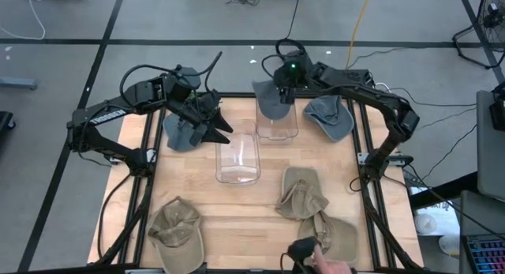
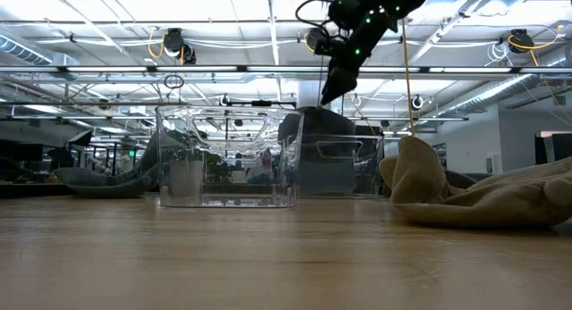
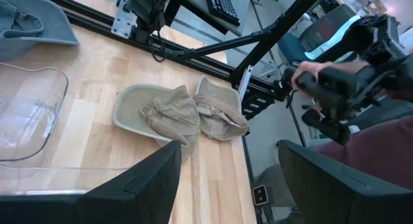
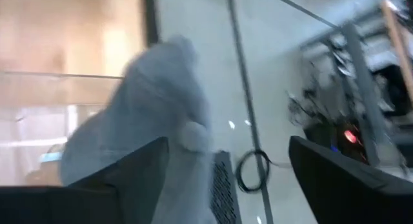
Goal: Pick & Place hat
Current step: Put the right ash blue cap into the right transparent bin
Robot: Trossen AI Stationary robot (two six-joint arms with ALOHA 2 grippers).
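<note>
A light wooden worktop (image 1: 237, 203) sat on a grey floor, framed by black rails, with a bright open lab behind it in the low view. Two clear plastic bins stood near the middle: one (image 1: 237, 158) at centre, the other (image 1: 278, 120) just above and right of it. A grey hat (image 1: 271, 100) lay draped over the far rim of the upper bin, partly inside it. The right end effector (image 1: 284, 86) hung directly above that hat, fingers spread, gripping nothing. The left end effector (image 1: 215, 120), at upper left of the high view, was also spread and empty, over a second grey hat (image 1: 183, 132). A third grey hat (image 1: 330, 116) lay at upper right. Three tan hats occupied the lower half: (image 1: 177, 227), (image 1: 301, 193), (image 1: 335, 234). A person's hand (image 1: 335, 268) showed at the bottom edge.
</note>
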